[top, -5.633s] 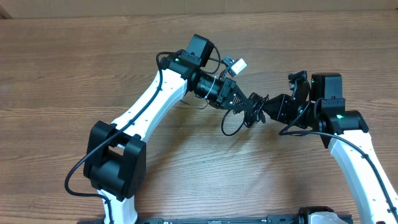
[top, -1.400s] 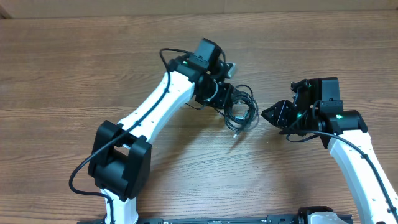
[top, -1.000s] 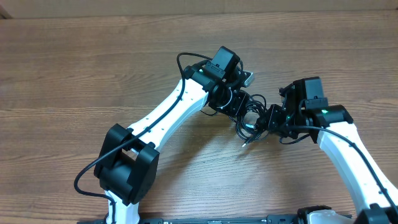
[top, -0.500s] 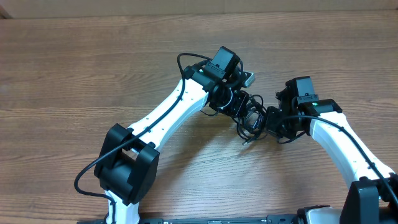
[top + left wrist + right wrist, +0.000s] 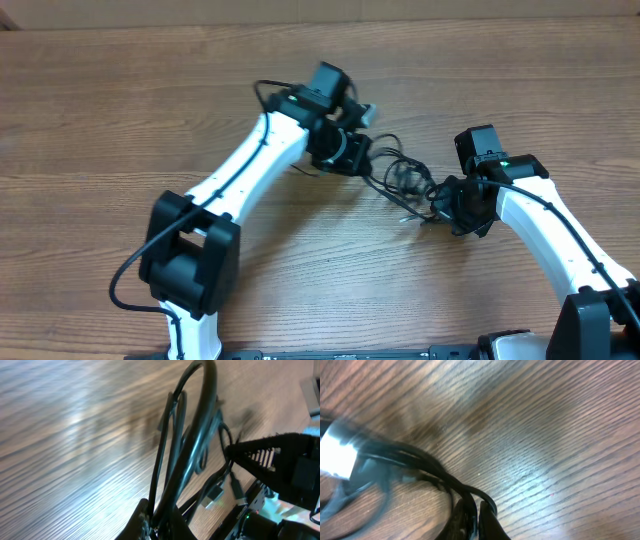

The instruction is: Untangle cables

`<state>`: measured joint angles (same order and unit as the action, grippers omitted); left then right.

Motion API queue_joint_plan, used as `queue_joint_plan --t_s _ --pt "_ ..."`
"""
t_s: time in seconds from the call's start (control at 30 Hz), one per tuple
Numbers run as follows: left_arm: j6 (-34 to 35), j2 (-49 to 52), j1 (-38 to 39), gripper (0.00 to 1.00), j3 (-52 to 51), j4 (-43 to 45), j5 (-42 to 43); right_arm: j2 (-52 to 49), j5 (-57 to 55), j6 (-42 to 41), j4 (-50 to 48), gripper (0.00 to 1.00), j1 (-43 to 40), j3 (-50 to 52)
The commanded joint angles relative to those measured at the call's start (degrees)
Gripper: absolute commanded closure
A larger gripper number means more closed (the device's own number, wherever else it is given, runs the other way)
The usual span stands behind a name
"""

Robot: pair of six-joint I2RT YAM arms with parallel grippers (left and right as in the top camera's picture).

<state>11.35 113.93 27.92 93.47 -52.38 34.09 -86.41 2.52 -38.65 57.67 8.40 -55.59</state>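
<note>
Jaws of the inward-bent left arm (image 5: 250, 165) and right arm (image 5: 545, 220) pinch cables (image 5: 402, 177) stretched between them.

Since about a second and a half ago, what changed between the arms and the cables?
The right end effector moved down to the cables and shut on them. The left end effector then pulled back left, drawing them out into a stretched span. The left end effector stayed shut on the cables throughout.

table (image 5: 100, 100): wood grain, slight sheen | cables (image 5: 400, 176): black, smooth, glossy sheath | left arm (image 5: 247, 168): white smooth plastic
</note>
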Motion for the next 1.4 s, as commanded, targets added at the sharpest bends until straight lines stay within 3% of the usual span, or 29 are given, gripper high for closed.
queue_joint_plan --t_s 0.0,0.4,0.5,0.57,0.67,0.83,0.87,0.93,0.97,1.0,1.17,1.37 --pt "-1.62 -0.48 -7.3 0.96 1.46 -1.36 -4.72 -0.39 -10.43 -1.01 1.75 0.96 -1.03 0.9" --pt "-2.64 -0.48 -8.28 0.96 1.46 -4.17 -5.99 -0.39 -8.22 0.17 0.92 0.96 -1.01 0.9" --pt "-3.13 -0.48 -8.28 0.96 1.44 -4.2 -5.42 -0.39 -7.1 0.13 0.66 0.87 -1.03 0.9" --pt "-6.38 -0.48 -8.09 0.96 1.44 -4.24 -1.99 -0.39 -5.03 0.44 -0.35 0.76 -1.03 0.87" --pt "-16.74 -0.48 -7.41 0.96 1.44 -5.57 7.85 -0.39 8.15 10.16 -6.36 0.66 -1.01 0.9" --pt "-32.72 -0.48 -6.84 0.96 1.44 -11.78 18.43 -0.39 23.61 18.14 -12.87 0.57 -1.01 0.87" --pt "-33.51 -0.48 -6.84 0.92 1.44 -12.24 17.84 -0.39 24.2 18.14 -13.4 0.56 -1.01 0.87" --pt "-32.41 -0.46 -6.99 0.5 1.44 -11.93 13.49 -0.39 24.35 18.14 -13.92 0.55 -1.01 0.87" --pt "-28.65 -0.46 -6.99 0.07 1.44 -10.97 7.39 -0.39 24.3 18.16 -13.88 0.54 -1.01 0.87" --pt "-26.51 -0.46 -6.99 0.01 1.44 -10.43 4.81 -0.39 24.28 18.16 -13.86 0.53 -1.01 0.87" --pt "-20.96 -0.46 -6.75 0.0 1.44 -8.02 1.31 -0.39 24.09 18.14 -13.86 0.52 -1.01 0.87" --pt "-19.89 0.02 -4.44 0.17 1.42 -6.99 -0.39 -0.39 21.22 17.92 -12.96 0.49 -1.01 0.87"
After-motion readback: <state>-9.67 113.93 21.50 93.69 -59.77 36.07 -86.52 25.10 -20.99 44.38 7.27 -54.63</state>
